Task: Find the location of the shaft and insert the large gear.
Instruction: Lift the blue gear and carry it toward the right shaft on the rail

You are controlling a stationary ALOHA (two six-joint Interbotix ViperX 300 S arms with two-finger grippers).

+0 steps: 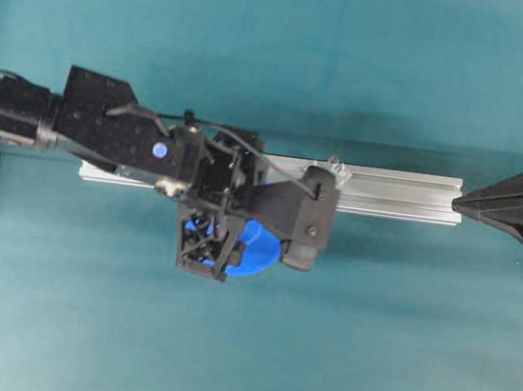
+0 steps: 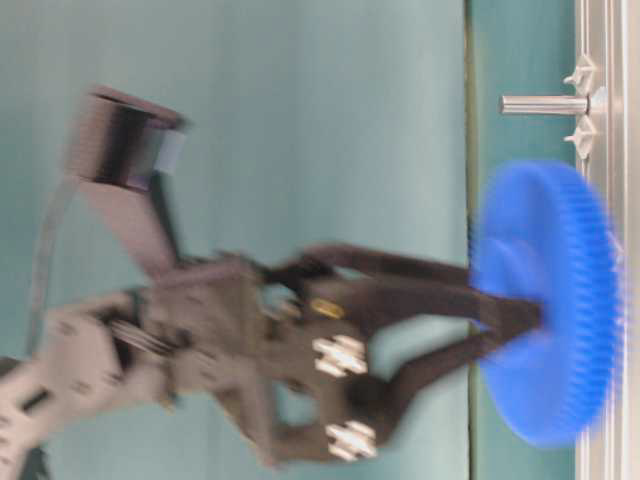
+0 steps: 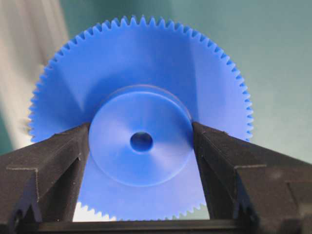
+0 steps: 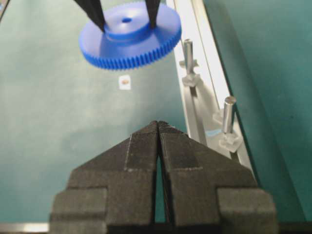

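Fingers (image 3: 58,161) of the left gripper (image 3: 141,146) fill the foreground of the left wrist view, one black pad on each side of the raised round hub of the large gear (image 3: 141,78), clamped on it so that the bright blue toothed disc faces the camera with its small dark centre hole between them. Seen from the table-level view, which is blurred, the same black fingers reach to the hub and the gear is carried beside the aluminium rail (image 2: 600,200), its rim close to the rail's edge. In the right wrist view the right gripper (image 4: 158,127) sits nearest the camera with its two dark fingertips pressed together, nothing between them, pointing along the teal table (image 4: 58,146). Beyond it, on the rail, stand two silvery pins: the nearer pin (image 4: 228,114) and, further off, the shaft (image 4: 188,50) with its shiny mounts at its foot. Further still, the gear hangs above the table just to the left of the shaft, apart from it, and a small pale tag (image 4: 125,82) lies on the table under its near edge. From overhead, the left arm (image 1: 108,124) reaches across the rail, and only part of the blue disc shows beneath the gripper.
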